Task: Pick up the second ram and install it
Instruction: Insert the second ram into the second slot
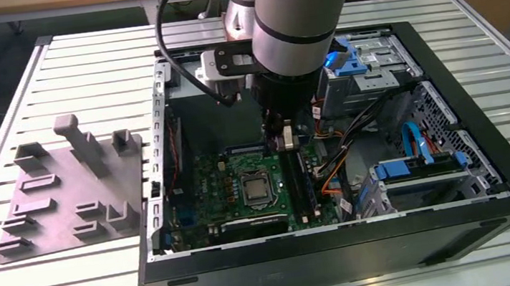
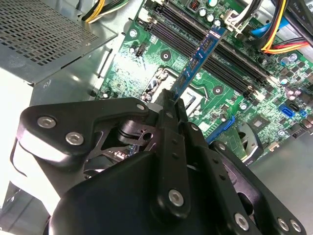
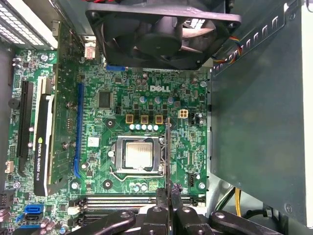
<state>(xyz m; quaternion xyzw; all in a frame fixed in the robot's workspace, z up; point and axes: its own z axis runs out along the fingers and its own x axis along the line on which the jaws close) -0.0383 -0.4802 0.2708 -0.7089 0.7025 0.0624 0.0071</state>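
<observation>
My gripper (image 1: 284,142) is down inside the open computer case (image 1: 488,160), above the green motherboard (image 1: 211,184). It is shut on the second ram (image 2: 198,58), a thin stick with bluish marks that I see edge-on. The stick reaches out from the fingers (image 2: 168,122) over the board beside the processor socket (image 3: 139,155). Its far end lies over the long black memory slots (image 2: 230,68). The same stick (image 3: 167,147) runs as a thin dark line from the gripper (image 3: 168,193) in the first wrist view. It appears to hang above the slots (image 3: 122,199), not seated in one.
A grey fixture plate (image 1: 69,200) with upright blocks lies on the slatted table at the exterior view's left. A black fan (image 3: 161,34), a graphics card (image 3: 44,127), drive cages (image 1: 431,166) and bundled cables (image 2: 279,29) crowd the case around the board.
</observation>
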